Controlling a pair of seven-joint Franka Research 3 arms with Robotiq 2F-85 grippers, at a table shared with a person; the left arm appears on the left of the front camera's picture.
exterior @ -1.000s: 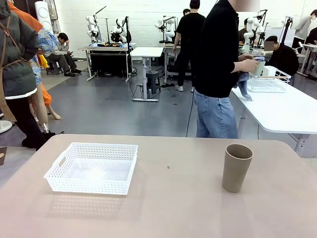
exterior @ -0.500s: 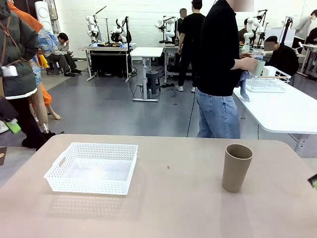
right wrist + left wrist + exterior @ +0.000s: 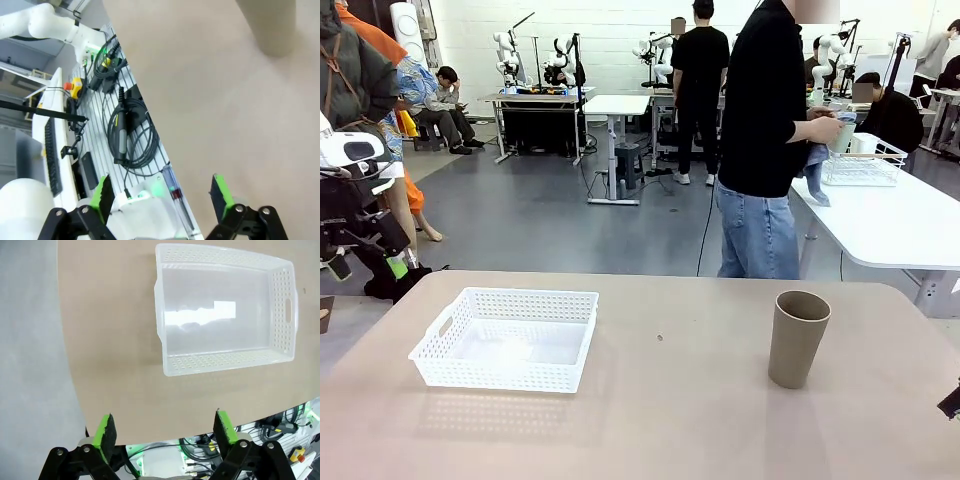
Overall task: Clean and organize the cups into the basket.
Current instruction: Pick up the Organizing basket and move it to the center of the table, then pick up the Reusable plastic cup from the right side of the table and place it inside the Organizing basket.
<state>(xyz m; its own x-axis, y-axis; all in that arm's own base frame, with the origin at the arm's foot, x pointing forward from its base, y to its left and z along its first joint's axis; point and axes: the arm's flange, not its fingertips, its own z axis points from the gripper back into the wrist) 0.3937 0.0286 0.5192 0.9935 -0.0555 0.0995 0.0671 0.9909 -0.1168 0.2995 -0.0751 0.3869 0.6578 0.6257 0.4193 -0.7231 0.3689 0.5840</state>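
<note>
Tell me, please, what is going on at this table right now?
Nothing on the table is being handled. A brown cup stands upright on its right side; the basket on the left has no cup in it. The left gripper is open at the basket's end, the right gripper open near the cup, both holding nothing. Behind, a person seems to wipe a pale cup with a cloth.

Taupe cup (image 3: 797, 338) upright at right, white lattice basket (image 3: 500, 375) — empty — left

One basket (image 3: 500, 372), one taupe cup (image 3: 797, 340).
</note>
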